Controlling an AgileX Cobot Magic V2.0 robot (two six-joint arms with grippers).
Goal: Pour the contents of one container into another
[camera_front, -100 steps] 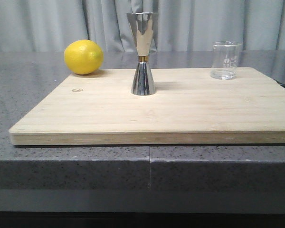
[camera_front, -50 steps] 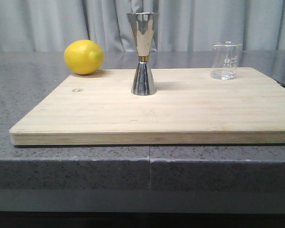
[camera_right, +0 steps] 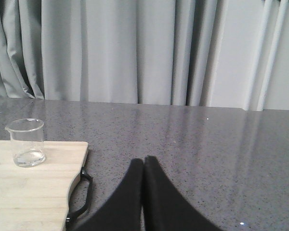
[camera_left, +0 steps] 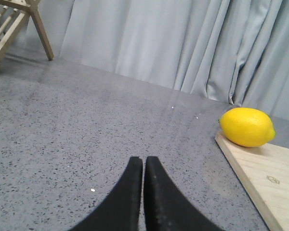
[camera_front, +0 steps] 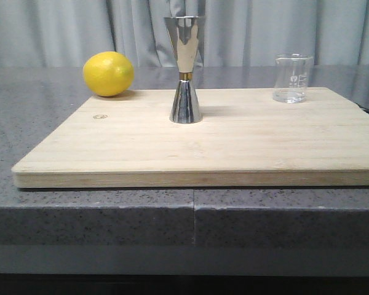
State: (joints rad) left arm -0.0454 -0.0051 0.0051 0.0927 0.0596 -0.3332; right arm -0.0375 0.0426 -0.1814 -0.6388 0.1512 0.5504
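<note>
A small clear glass beaker (camera_front: 291, 78) stands upright at the back right of the wooden cutting board (camera_front: 234, 147); the right wrist view shows the beaker (camera_right: 25, 143) too. The shiny steel hourglass jigger (camera_front: 185, 69), with a gold band at its waist, stands upright near the board's middle back. Neither arm shows in the front view. My left gripper (camera_left: 143, 159) is shut on nothing, over the grey counter left of the board. My right gripper (camera_right: 144, 159) is shut and empty, over the counter right of the board.
A yellow lemon (camera_front: 108, 74) lies at the board's back left corner, also seen as a lemon (camera_left: 247, 127) from the left wrist. A black handle (camera_right: 83, 195) sticks out of the board's right edge. A wooden rack (camera_left: 12, 26) stands far left. Grey curtains hang behind.
</note>
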